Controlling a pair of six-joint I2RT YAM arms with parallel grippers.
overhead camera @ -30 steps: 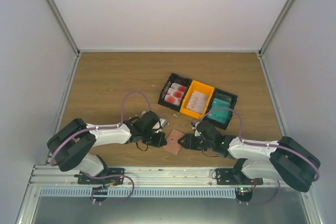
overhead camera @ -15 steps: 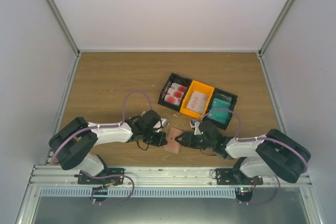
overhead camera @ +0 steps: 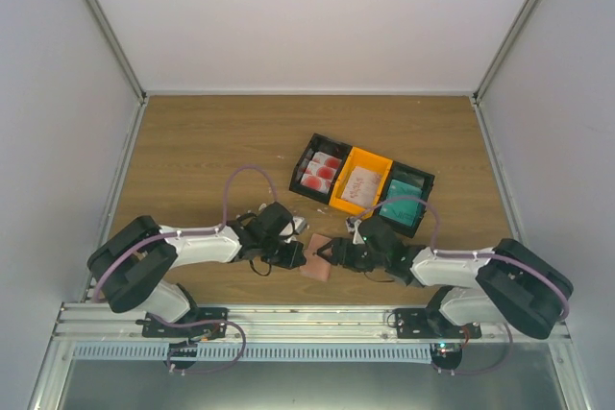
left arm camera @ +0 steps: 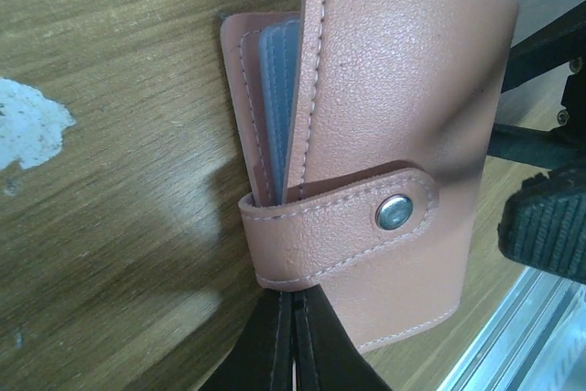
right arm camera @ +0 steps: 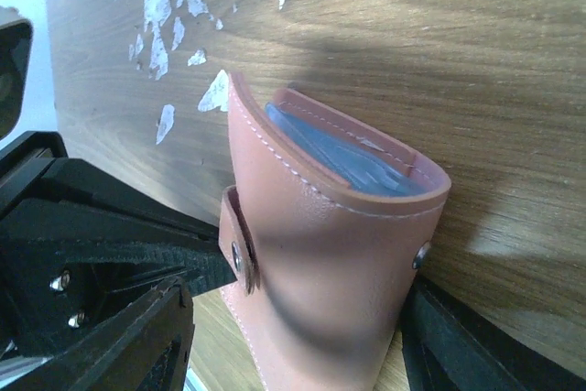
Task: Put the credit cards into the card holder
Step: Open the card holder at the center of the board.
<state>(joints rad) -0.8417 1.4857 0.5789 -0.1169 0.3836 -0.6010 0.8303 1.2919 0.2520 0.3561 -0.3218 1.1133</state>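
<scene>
The salmon-pink card holder lies on the table between both grippers. In the left wrist view it shows a strap with a metal snap across its face and bluish sleeves inside. My left gripper is shut, its tips pinched at the strap on the holder's edge. My right gripper is open and straddles the holder, whose cover bows up; one finger touches it. Teal credit cards and white-and-red cards sit in the bins.
A row of three bins stands behind the grippers: black, orange and black. White flecks mark the wood beside the holder. The table's metal front rail runs just in front of the arms.
My right gripper has moved left up to the card holder and now has its fingers on both sides of it. The left gripper has stayed at the holder's left edge.
</scene>
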